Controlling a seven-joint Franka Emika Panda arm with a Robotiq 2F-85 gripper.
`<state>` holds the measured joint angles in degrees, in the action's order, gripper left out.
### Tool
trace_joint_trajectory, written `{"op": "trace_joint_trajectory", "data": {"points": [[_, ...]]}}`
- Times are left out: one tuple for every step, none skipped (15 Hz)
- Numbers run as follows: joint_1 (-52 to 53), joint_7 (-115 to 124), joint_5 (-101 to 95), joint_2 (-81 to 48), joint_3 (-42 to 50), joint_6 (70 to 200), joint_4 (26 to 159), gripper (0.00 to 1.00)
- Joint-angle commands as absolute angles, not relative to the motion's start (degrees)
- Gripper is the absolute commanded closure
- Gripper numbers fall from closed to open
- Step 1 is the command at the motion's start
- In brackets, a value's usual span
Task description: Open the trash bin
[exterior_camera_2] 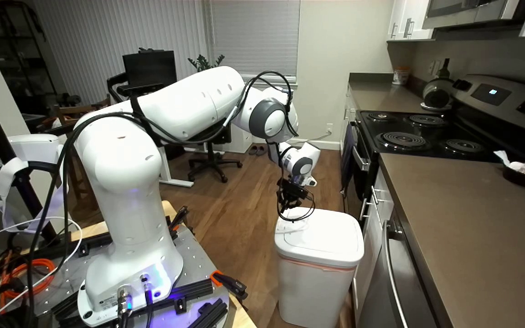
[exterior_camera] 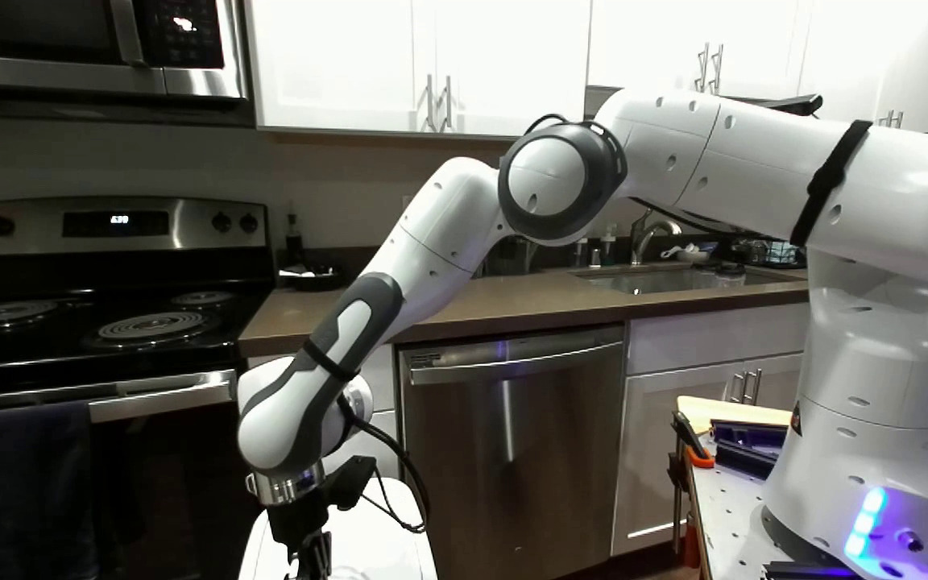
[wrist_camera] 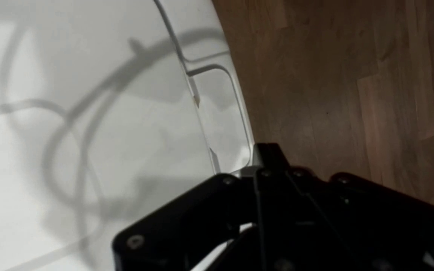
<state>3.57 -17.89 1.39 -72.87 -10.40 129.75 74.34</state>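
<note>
The trash bin (exterior_camera_2: 315, 287) is a tall white bin standing on the floor; its smooth white lid (exterior_camera_2: 328, 234) lies flat and closed on it. The lid also shows in an exterior view (exterior_camera: 383, 532) and fills the left of the wrist view (wrist_camera: 107, 124). A rounded rectangular panel (wrist_camera: 222, 116) is set in the lid's rim. My gripper (wrist_camera: 271, 150) points down at that rim, its black fingertips together with nothing seen between them. The tips overlap the panel's corner in the wrist view; whether they touch it I cannot tell. The gripper also shows in an exterior view (exterior_camera: 315, 564).
The dishwasher (exterior_camera: 512, 451) and white cabinets stand beside the bin, under the brown countertop (exterior_camera_2: 463, 218). The stove (exterior_camera_2: 408, 136) is farther along. The robot's base stands on a metal-topped table (exterior_camera_2: 194, 255) with clamps at its edge. Cables (exterior_camera_2: 290, 214) loop around the wrist near the lid.
</note>
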Motion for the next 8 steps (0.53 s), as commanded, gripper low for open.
{"op": "trace_joint_trajectory", "data": {"points": [[5.1, -17.1, 0.18, -76.53, -9.47, 128.59, 69.39, 1.0], [5.55, -16.62, 0.06, -77.13, -9.12, 129.04, 68.81, 1.0], [6.16, -16.22, -0.2, -77.76, -8.73, 129.42, 68.19, 1.0], [6.6, -16.14, -0.41, -78.19, -8.4, 129.35, 67.66, 1.0], [7.42, -15.64, -0.85, -78.48, -7.86, 129.63, 67.33, 1.0], [8.14, -15.12, -1.37, -78.64, -7.27, 130.0, 67.18, 1.0], [8.74, -14.59, -1.86, -78.71, -6.89, 129.89, 67.03, 1.0], [9.51, -13.86, -2.44, -78.73, -6.26, 130.29, 67.04, 1.0]]}}
